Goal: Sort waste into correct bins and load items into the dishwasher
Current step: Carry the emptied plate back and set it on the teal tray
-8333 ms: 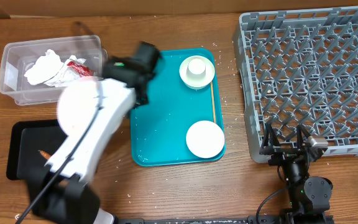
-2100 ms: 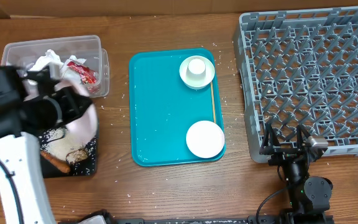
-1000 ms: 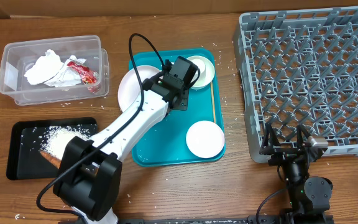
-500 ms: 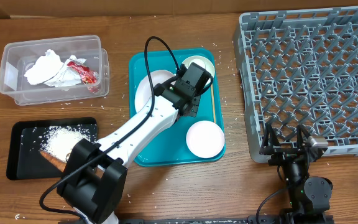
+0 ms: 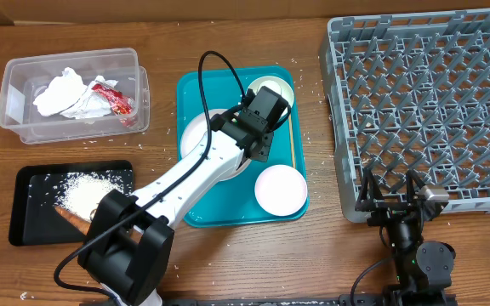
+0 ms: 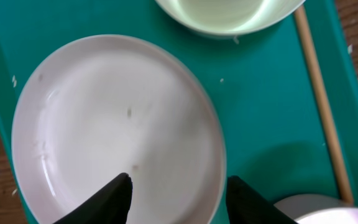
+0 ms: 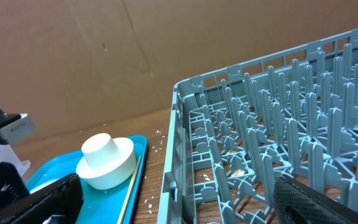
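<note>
Left hand [image 6: 178, 194] pointing down, fingers [image 6: 114, 200] apart astride white plate [image 6: 104, 118] rim

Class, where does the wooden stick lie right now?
In the overhead view, the stick lies on the teal tray along its right edge, to the right of the plate and left of the rack.

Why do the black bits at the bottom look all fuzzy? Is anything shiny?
Left wrist view: the left fingers sit too close to the lens, so they blur; the plate shows only a soft sheen. Right wrist view: the right fingers blur too, but the rack is sharp. Overhead view: evenly lit and crisp.
</note>
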